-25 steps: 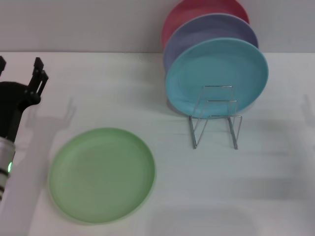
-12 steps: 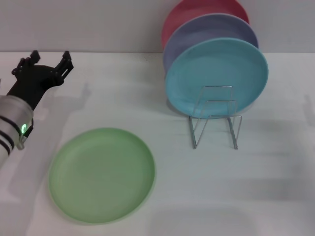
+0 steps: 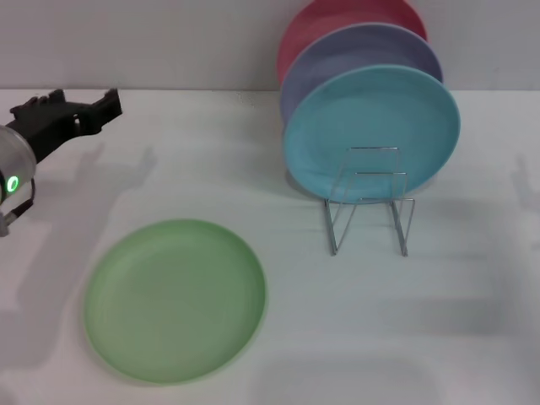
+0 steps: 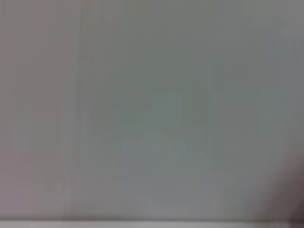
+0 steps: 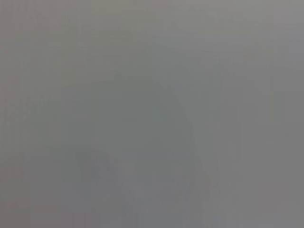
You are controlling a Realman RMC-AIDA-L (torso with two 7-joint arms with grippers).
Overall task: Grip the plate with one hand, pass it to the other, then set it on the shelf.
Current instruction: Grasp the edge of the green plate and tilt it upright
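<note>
Hovering at the upper left of the head view, my left gripper point(image 3: 72, 111) hangs above the white worktop point(image 3: 194, 169), pointing toward the right of the frame, with its dark fingers point(image 3: 105, 103) wide apart and nothing between them. It is well apart from the light green plate point(image 3: 175, 299), which lies flat on the worktop in the lower left of the frame, untouched. Right of centre stands the silver wire dish rack point(image 3: 369, 202), its upright loops rising from the worktop; the front slots are bare. Just behind those loops, three plates stand on edge, overlapping one another: the turquoise-blue plate point(image 3: 371, 126) in front, the lavender plate point(image 3: 354, 46) behind it, and the pink plate point(image 3: 337, 17) at the back, near the top edge of the frame. My right gripper does not show in the head view, and both wrist views give only a featureless grey blur, so I cannot tell anything about it.
</note>
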